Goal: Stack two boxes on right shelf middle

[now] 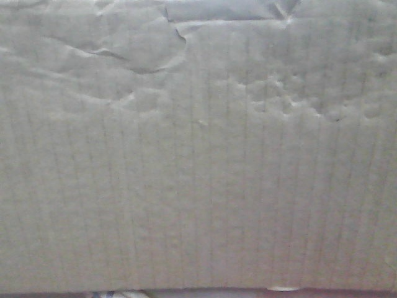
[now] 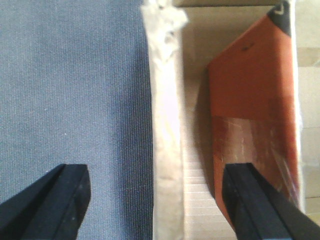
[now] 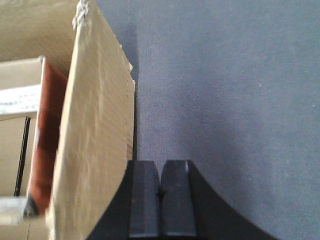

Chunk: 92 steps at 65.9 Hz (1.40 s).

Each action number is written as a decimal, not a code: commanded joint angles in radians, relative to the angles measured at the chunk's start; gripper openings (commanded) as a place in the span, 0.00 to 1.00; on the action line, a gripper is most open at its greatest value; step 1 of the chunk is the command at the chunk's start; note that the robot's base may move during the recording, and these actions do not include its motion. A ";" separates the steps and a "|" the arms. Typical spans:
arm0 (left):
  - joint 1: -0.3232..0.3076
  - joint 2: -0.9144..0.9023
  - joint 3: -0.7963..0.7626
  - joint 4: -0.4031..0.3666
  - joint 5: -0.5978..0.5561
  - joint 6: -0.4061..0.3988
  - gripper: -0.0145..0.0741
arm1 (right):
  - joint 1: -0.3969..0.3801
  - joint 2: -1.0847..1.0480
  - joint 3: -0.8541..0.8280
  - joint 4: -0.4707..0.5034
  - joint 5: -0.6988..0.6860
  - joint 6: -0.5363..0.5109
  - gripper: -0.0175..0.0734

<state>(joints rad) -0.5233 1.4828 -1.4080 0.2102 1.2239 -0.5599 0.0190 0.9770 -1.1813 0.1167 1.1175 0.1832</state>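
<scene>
- Filling the front view, the tan corrugated cardboard box (image 1: 198, 186) shows one broad face. It is creased at upper left and dented at upper right, with vertical flutes showing through. Its bottom edge runs just above the lower border.
- Beneath the arms lies the dark grey matte flat surface (image 3: 225, 100). An open box rests on it in each wrist view; whether these are one box or two cannot be told.
- Inside the open box, the orange-red flat panel (image 2: 255, 100) leans against the far wall.
- At the lower edge of its wrist view, the left gripper (image 2: 157, 172) is released, jaws wide apart. It straddles the pale taped box wall (image 2: 167, 150): one finger is over the grey surface, the other inside the box before the orange-red panel.
- The right gripper (image 3: 160, 167) is clenched, its black fingers pressed together with nothing between. It hangs over the grey surface, just beside the box's outer face.
- Along the wall's top corner sits the wrinkled clear tape (image 2: 162, 30).
</scene>
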 commanded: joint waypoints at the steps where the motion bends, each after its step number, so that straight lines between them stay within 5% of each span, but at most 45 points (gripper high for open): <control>1: 0.002 -0.006 0.003 -0.001 -0.003 0.004 0.66 | 0.046 0.061 -0.083 -0.072 0.045 0.066 0.05; 13: 0.002 -0.006 0.003 -0.001 -0.003 0.009 0.66 | 0.234 0.214 -0.244 -0.283 0.104 0.201 0.05; 29: 0.002 -0.006 0.003 -0.001 -0.003 0.011 0.66 | 0.375 0.351 -0.308 -0.239 0.104 0.238 0.05; 40: 0.002 -0.006 0.003 -0.001 -0.003 0.029 0.66 | 0.383 0.374 -0.308 -0.258 0.104 0.246 0.11; 58: 0.002 -0.006 0.003 0.001 -0.003 0.033 0.66 | 0.383 0.379 -0.286 -0.264 0.104 0.257 0.60; 92: 0.002 -0.006 0.003 0.001 -0.003 0.033 0.66 | 0.383 0.460 -0.144 -0.231 0.104 0.299 0.61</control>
<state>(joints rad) -0.5233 1.4828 -1.4080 0.2102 1.2239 -0.5283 0.4006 1.4158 -1.3297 -0.1114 1.2286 0.4796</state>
